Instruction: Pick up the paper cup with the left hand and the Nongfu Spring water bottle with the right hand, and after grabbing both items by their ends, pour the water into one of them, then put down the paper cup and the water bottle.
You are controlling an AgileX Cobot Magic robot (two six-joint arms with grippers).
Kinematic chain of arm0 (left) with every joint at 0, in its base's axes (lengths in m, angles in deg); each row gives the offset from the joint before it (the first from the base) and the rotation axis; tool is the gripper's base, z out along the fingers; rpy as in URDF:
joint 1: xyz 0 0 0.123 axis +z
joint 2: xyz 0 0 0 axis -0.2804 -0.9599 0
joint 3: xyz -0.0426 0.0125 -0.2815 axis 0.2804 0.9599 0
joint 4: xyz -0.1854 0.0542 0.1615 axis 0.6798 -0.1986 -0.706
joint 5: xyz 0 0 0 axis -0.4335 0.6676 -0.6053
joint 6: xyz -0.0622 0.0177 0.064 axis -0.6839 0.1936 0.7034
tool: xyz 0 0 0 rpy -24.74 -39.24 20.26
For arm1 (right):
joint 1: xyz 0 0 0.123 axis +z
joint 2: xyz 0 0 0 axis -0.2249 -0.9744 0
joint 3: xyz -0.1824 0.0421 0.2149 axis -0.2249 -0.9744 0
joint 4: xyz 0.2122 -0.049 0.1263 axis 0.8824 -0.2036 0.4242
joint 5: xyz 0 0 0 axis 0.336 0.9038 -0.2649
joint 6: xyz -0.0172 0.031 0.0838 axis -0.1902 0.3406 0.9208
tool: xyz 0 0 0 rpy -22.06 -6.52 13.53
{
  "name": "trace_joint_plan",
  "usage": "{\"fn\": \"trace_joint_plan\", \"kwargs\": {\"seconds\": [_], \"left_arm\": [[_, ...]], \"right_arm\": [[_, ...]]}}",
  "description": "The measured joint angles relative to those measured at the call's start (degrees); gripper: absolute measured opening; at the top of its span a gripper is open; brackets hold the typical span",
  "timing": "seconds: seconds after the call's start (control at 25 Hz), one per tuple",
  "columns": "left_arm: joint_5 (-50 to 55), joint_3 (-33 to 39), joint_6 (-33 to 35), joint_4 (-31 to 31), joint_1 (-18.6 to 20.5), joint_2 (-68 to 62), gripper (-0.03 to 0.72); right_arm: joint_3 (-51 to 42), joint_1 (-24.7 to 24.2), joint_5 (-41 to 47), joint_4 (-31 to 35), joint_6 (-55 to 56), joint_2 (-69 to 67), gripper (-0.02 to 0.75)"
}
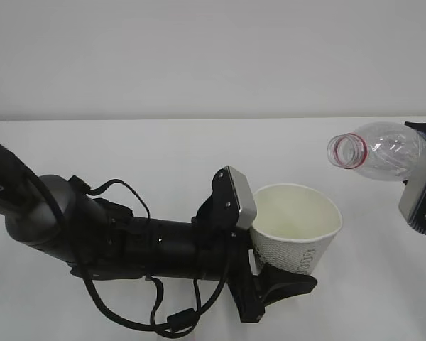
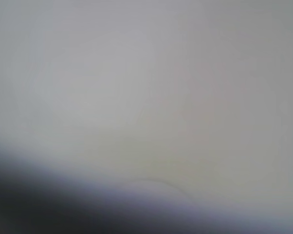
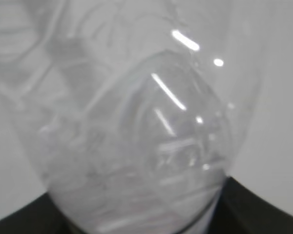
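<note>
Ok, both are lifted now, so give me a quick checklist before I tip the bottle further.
1. Left gripper shut on the paper cup: ok, held near its base.
2. Cup upright, mouth open: ok.
3. Right gripper holding the water bottle: ok, at the far end, partly out of frame.
4. Bottle uncapped: ok, mouth open.
5. Bottle mouth over the cup: not ok, it sits up and right of the rim.
6. Water in bottle or cup: cannot tell.

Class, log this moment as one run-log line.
left hand: holds paper cup | right hand: bottle tilted, mouth toward cup | no stream visible
</note>
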Motion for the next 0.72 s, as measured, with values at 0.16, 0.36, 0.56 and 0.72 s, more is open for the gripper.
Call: {"fn": "trace_joint_plan", "kwargs": {"seconds": [0.16, 0.36, 0.56, 0.72], "left_arm": [[0.0, 0.0, 0.0, 0.0, 0.0, 0.0, 0.516], [0.0, 0.0, 0.0, 0.0, 0.0, 0.0, 0.515], [0.0, 0.0, 0.0, 0.0, 0.0, 0.0, 0.515], [0.0, 0.0, 0.0, 0.0, 0.0, 0.0, 0.515]], "right_arm": [[0.0, 0.0, -1.09, 0.0, -0.36, -1.27, 0.41], [0.0, 0.0, -2.58, 0.0, -1.16, -2.02, 0.41], [0.0, 0.0, -4.05, 0.12, -3.28, -2.02, 0.41], [0.0, 0.0, -4.9, 0.46, -5.27, -2.02, 0.41]]}}
